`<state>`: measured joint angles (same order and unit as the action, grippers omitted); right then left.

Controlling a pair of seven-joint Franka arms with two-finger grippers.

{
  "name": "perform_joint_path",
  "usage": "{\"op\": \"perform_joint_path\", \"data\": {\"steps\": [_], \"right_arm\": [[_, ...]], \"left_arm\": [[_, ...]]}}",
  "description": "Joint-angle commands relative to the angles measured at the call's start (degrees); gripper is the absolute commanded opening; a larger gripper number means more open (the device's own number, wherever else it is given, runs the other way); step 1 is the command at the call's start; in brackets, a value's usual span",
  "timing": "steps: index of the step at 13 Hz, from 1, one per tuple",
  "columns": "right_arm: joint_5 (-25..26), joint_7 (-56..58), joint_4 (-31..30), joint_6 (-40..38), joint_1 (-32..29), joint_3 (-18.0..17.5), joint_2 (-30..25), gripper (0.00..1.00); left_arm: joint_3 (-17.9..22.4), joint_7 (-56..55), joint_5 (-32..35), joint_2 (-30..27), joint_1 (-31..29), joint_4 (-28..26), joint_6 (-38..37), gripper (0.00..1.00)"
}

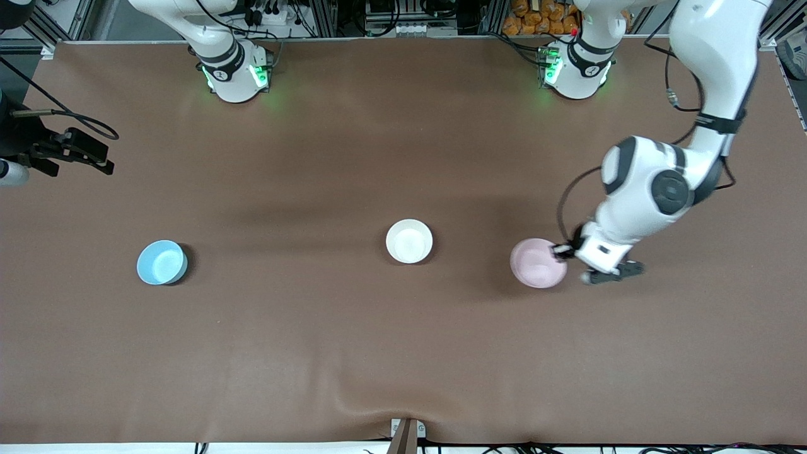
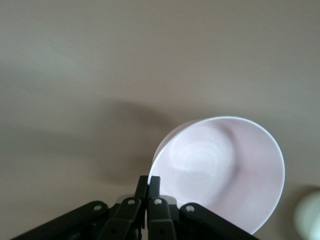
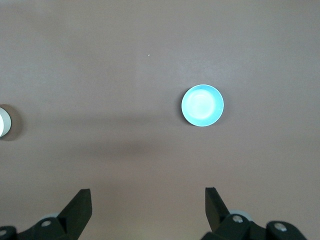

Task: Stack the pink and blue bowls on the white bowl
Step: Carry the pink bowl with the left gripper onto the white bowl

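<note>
The pink bowl (image 1: 536, 263) is toward the left arm's end of the table. My left gripper (image 1: 560, 252) is shut on its rim, with the fingers pinching the edge in the left wrist view (image 2: 148, 179), where the pink bowl (image 2: 225, 172) looks tilted. The white bowl (image 1: 409, 240) stands upright mid-table. The blue bowl (image 1: 161, 262) stands toward the right arm's end. My right gripper (image 3: 147, 192) is open and empty, high over the table, and is at the left edge of the front view. The blue bowl (image 3: 202, 105) shows below it, and the white bowl (image 3: 3, 121) at the view's edge.
My right gripper (image 1: 63, 151) juts over the table's edge at the right arm's end. A clamp (image 1: 406, 432) sits at the table edge nearest the front camera. The brown mat (image 1: 403, 347) is wrinkled near it.
</note>
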<state>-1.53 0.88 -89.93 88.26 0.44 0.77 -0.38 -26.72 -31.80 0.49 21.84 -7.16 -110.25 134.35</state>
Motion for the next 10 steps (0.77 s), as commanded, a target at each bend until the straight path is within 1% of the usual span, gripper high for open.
{"op": "perform_joint_path", "data": {"steps": [1, 3, 5, 7, 8, 10], "right_arm": [[-0.5, -0.7, 0.1, -0.3, 0.3, 0.3, -0.1, 1.00], [-0.5, -0.7, 0.1, -0.3, 0.3, 0.3, -0.1, 1.00], [-0.5, -0.7, 0.1, -0.2, 0.3, 0.3, -0.1, 1.00], [-0.5, -0.7, 0.1, -0.1, 0.2, 0.4, 0.0, 1.00], [-0.2, -0.7, 0.1, 0.1, 0.4, 0.4, 0.2, 1.00], [0.0, -0.6, 0.4, -0.3, 0.7, 0.4, 1.6, 1.00]], "left_arm": [[-3.4, -11.1, -0.9, 1.7, 4.1, 7.8, -5.8, 0.00], [-3.2, -16.1, -0.7, 3.2, 9.9, 10.0, -5.9, 0.00], [-3.2, -16.4, 0.0, 6.0, 13.4, 11.2, -5.7, 0.00], [-2.6, -18.9, -0.2, 9.4, 18.2, 14.2, -5.6, 0.00], [-2.5, -20.3, -0.1, 10.7, 19.4, 15.3, -5.5, 0.00], [-1.5, -20.5, -0.1, 11.5, 20.6, 15.7, -5.4, 0.00]]}}
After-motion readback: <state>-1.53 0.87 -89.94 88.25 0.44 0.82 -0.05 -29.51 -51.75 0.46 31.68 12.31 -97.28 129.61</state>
